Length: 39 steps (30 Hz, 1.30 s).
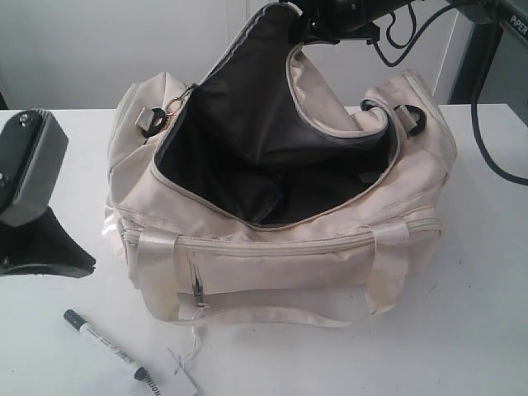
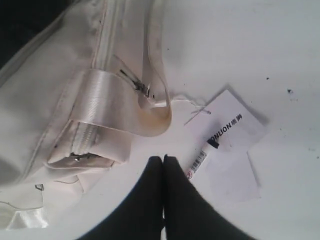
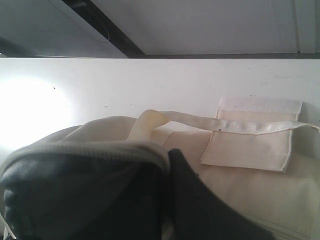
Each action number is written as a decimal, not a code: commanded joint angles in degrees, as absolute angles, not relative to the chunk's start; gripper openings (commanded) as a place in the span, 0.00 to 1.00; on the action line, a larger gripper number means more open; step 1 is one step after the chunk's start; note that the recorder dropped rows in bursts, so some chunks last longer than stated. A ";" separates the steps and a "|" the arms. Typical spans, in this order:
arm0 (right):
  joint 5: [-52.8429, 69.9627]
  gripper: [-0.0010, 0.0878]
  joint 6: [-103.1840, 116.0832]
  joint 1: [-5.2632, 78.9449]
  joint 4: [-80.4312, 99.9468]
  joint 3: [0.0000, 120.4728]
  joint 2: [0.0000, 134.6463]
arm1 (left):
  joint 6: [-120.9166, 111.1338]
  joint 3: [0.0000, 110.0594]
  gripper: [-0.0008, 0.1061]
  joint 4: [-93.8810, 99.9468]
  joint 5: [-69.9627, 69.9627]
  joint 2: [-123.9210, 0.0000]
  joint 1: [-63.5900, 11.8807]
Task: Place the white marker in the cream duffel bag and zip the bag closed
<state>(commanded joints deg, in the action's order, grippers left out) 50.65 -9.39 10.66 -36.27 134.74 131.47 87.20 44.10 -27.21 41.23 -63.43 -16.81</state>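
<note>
Nearest the lens lies the marker (image 1: 107,344), flat on the surface (image 1: 478,330) in front of the bag (image 1: 280,264) and apart from it, one dark end over a paper tag (image 1: 175,381). The left gripper (image 2: 163,160) hangs well above the table, jaws pressed together on nothing. The right gripper (image 3: 165,185) is clamped on the bag's zipper edge, holding the flap up so the dark-lined mouth gapes.

Picking up the marker looks like the step in hand. The left jaws should open first, then straddle the barrel across its width near the middle, clear of the tag so no paper gets pinched. A round barrel may roll, so close squarely and lift straight.

The marker is slim and white, dark at both ends, with small black print and a barcode on the barrel.
</note>
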 joint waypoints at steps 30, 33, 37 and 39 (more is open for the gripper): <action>50.65 0.01 -9.39 10.66 -36.27 134.74 131.47 | 72.07 44.73 0.01 -14.45 46.25 -72.18 -16.71; 50.65 0.01 -9.39 10.66 -36.27 134.74 131.47 | 72.20 44.73 0.01 -14.90 45.20 -73.46 -16.71; 50.65 0.01 -9.39 10.66 -36.27 134.74 131.47 | 73.95 44.73 0.01 -14.90 44.82 -74.25 -16.71; 50.65 0.01 -9.39 10.66 -36.27 134.74 131.47 | 78.56 44.73 0.01 -14.90 44.82 -74.33 -16.71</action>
